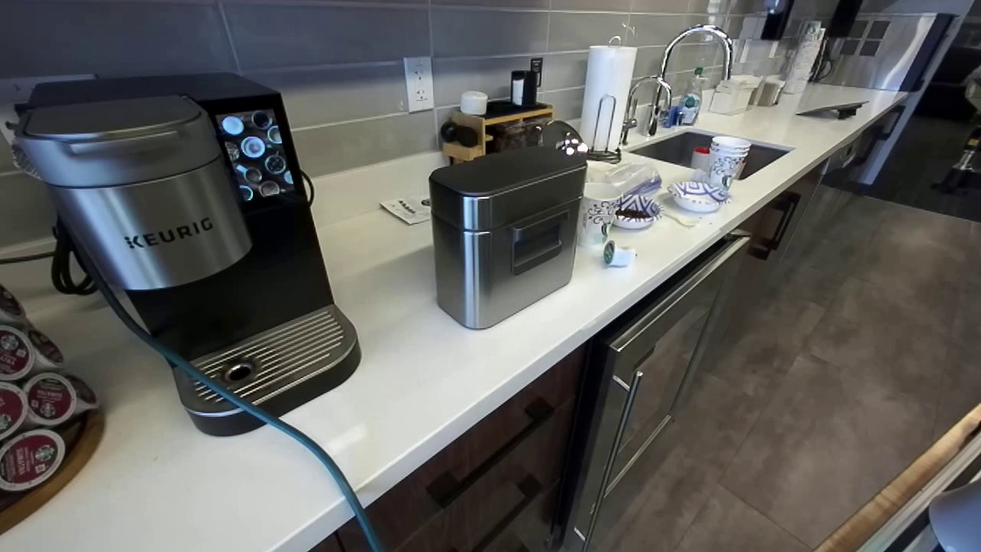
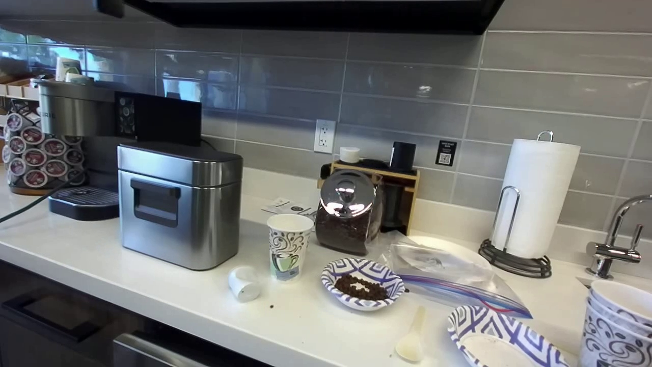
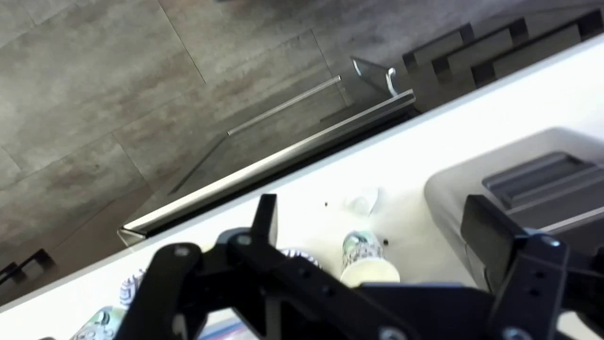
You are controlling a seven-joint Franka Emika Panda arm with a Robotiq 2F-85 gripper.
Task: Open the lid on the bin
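Bin (image 1: 502, 253): In an exterior view it stands upright on the white counter (image 1: 414, 368), brushed steel, between a Keurig coffee maker (image 1: 199, 245) and a patterned paper cup (image 1: 599, 216).
Lid (image 1: 510, 170): Dark and flat across the bin's top, fully down.
Recessed panel (image 2: 155, 202): In an exterior view, set in the bin's broad side; above it no gap shows anywhere under the lid, so it looks closed from here too.
Bowl of dark grains (image 2: 361, 291): On the counter just past the cup, well apart from the bin.
Gripper (image 3: 373, 203): In the wrist view, its fingers (image 3: 486, 231) stand wide apart, holding nothing I can see.
Bin's corner (image 3: 465, 177): Along the right of the wrist view, partly behind one finger; whether they touch I cannot tell.
Opening: As I judge it, none is done; reaching the lid, catching its edge and raising it all remain.
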